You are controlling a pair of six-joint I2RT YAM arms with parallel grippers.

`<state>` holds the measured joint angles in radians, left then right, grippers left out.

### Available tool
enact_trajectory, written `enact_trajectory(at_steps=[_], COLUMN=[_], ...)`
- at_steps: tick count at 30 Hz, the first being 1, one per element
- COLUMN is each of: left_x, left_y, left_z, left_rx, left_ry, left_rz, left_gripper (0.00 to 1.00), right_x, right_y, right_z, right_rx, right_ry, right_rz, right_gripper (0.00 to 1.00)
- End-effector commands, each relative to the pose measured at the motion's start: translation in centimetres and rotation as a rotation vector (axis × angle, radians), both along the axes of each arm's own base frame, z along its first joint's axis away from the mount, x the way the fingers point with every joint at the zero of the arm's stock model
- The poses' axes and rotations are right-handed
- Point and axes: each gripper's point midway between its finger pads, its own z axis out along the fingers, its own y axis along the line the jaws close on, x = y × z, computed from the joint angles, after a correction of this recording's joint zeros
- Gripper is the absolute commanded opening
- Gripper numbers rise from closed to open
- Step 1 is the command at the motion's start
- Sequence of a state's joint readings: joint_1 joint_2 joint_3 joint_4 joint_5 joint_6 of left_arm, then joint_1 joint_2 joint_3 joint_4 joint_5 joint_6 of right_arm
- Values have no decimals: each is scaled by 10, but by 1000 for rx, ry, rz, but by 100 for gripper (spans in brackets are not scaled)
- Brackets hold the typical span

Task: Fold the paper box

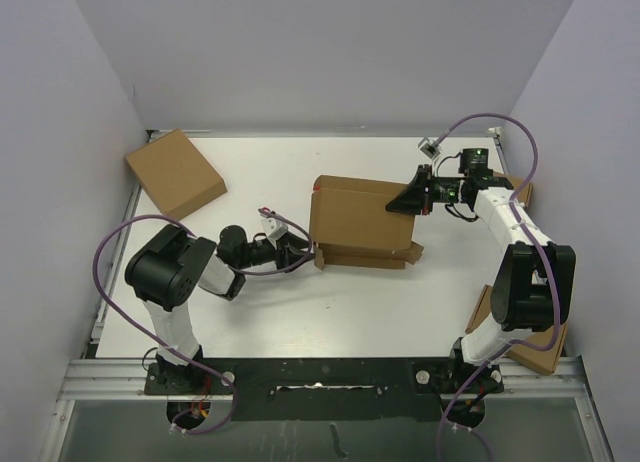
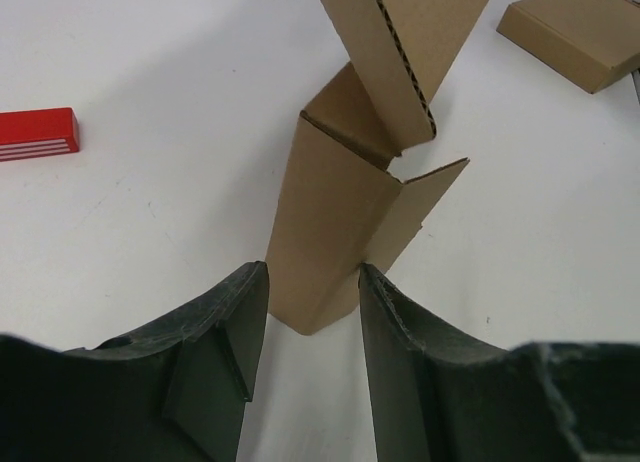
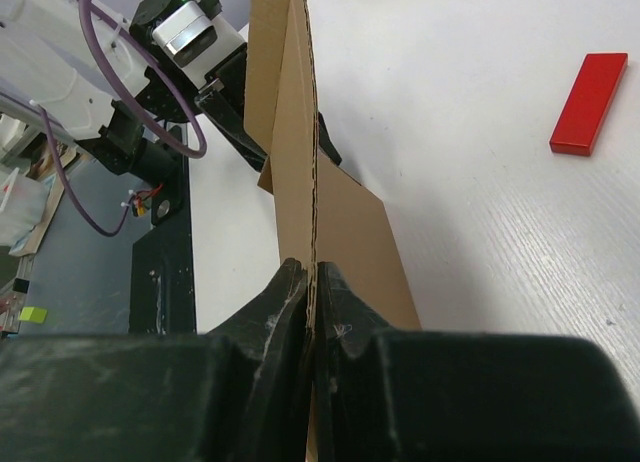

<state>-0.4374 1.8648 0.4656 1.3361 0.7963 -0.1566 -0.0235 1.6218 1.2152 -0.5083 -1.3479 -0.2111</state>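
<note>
Two grippers are set on one brown paper box (image 1: 360, 222), which is found in the middle of the white surface (image 1: 300, 312), half folded, with one tall wall stood up. At the right side of the surface, the top edge of that thin wall is pinched tight by the right gripper (image 3: 310, 272), with its two fingers pressed on both faces of the card. Nearer the left side of the surface, the left gripper (image 2: 310, 277) is partly open, and a folded corner flap is seen between its fingers. It cannot be told if the flap is touched.

The box is made of wavy card, so it is judged to be light and easy to push along the smooth surface. Flat parts are likely stiff, but the card should bend easily at the pressed fold lines. It could be dented if squeezed too hard. A good hold is thought to be at a bare edge close to a fold line, with one side kept steady while the other is bent.

A red block (image 2: 35, 134) is seen lying on the surface apart from the box, and a closed cardboard box (image 1: 175, 172) is seen at the far left corner of the surface.
</note>
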Motion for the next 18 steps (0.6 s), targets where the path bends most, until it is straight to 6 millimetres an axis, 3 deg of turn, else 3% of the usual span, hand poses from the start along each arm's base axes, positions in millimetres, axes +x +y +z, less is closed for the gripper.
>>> enact_trajectory(at_steps=[1,7,18], left_x=[-4,-7,10], left_y=[4,4,-21], left_z=[16,15,20], left_rx=[-26,-19,10], left_ry=[-68,-66,-154], left_rz=[-38,-68,53], left_gripper=[40,40,45], right_x=[2,3,1], right_y=[4,4,7], right_z=[1,0,-1], right_rx=[-11,-10,-5], right_ry=[-47,-41,-33], right_rz=[9,10,18], right_gripper=[0,0,0])
